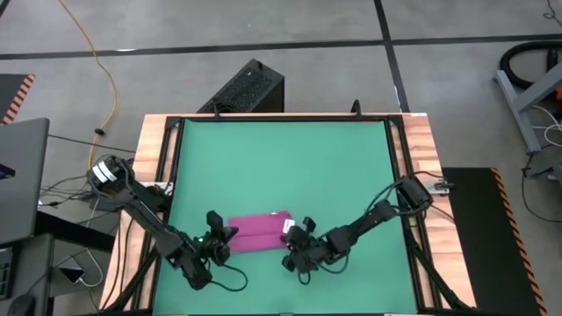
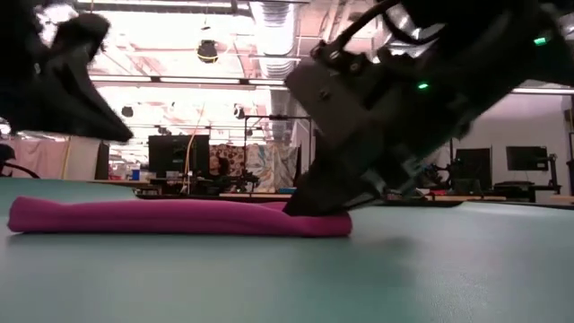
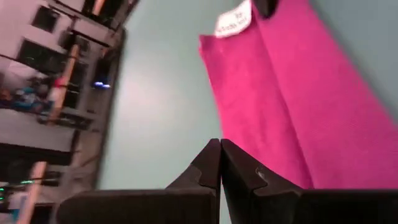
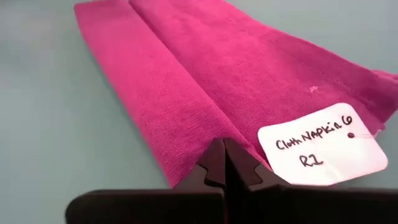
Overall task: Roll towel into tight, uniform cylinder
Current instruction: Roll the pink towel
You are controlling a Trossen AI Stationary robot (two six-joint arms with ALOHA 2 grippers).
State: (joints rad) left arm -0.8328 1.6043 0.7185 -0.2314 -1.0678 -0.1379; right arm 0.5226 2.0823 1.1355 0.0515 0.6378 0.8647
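High view showed the left gripper [image 1: 221, 233] raised above the left end of the towel [image 1: 258, 233], which lay as a flat folded strip on the green mat [image 1: 281, 167] near the front of the worktop [image 1: 151, 154]. Its fingers were pressed together, tips meeting above the towel's edge in the left wrist view, and no cloth was caught between them. The towel ran across between the two arms, folded lengthwise with a crease down the middle, low and flat in the low view rather than rolled. At its right end sat the right gripper [image 1: 299, 239], fingers likewise closed, tips touching the cloth beside the white tag [image 4: 323, 144]. The tag read "Cloth Napkin 6" and "R1" in handwriting.

By my judgement the folding was done and the rolling had not begun. The next move would call for pinching one short end, curling it over and rolling evenly along the strip, keeping both edges aligned so the cylinder stayed tight
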